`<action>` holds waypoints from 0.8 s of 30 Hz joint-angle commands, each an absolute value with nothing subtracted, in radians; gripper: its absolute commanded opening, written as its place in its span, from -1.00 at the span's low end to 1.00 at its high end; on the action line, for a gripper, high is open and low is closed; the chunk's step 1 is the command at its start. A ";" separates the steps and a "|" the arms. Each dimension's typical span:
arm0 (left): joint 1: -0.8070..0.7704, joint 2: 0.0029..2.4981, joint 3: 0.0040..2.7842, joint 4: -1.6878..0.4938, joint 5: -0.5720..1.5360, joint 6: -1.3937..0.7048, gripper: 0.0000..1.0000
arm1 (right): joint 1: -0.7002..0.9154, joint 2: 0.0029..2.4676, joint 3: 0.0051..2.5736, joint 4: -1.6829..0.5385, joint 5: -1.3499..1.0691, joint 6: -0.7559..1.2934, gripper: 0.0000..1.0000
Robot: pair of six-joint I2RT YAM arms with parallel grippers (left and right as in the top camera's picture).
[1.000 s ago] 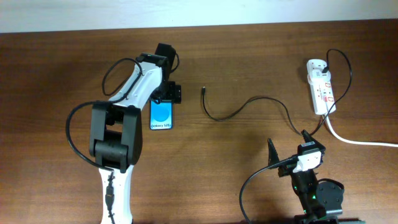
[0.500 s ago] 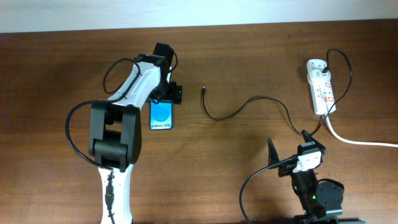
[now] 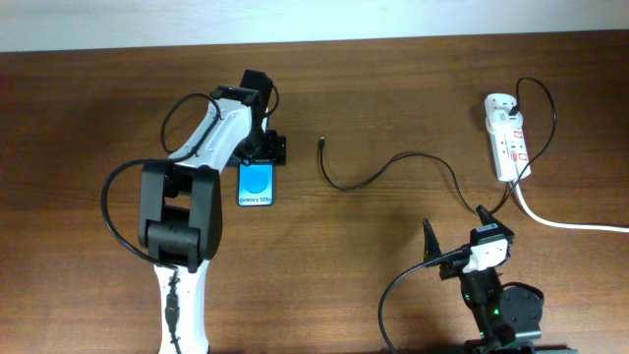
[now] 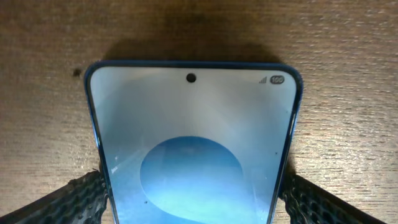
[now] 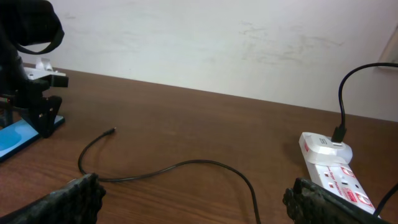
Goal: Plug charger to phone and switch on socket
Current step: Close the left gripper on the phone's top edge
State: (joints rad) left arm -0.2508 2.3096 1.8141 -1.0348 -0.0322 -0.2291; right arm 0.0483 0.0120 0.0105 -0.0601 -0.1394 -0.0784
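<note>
Two fingers (image 4: 74, 200) of our left gripper (image 3: 258, 162) clamp the phone (image 3: 256, 185) by its side edges, near its far end; our right gripper (image 3: 454, 234) gapes wide, holding nothing.

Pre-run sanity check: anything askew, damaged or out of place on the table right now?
Nothing stands out. The phone lies flat, screen lit, the left end effector closed on its side edges. The charger lies loose on the table, tip free, other end in the socket. The right end effector sits open and empty.
</note>
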 commanded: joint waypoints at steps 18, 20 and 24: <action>-0.253 2.351 1.766 -1.094 -0.047 -0.204 0.89 | 0.044 0.004 0.006 -0.066 -0.146 -0.071 0.97; -0.253 2.351 1.766 -1.095 -0.047 -0.204 0.89 | 0.044 0.004 0.006 -0.066 -0.146 -0.071 0.97; -0.253 2.351 1.766 -1.107 -0.043 -0.204 0.90 | 0.044 0.004 0.006 -0.066 -0.146 -0.071 0.97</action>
State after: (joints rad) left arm -0.2501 2.3096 1.8137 -1.0801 -0.0170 -0.2272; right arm 0.0483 0.0120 0.0105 -0.0601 -0.1394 -0.0788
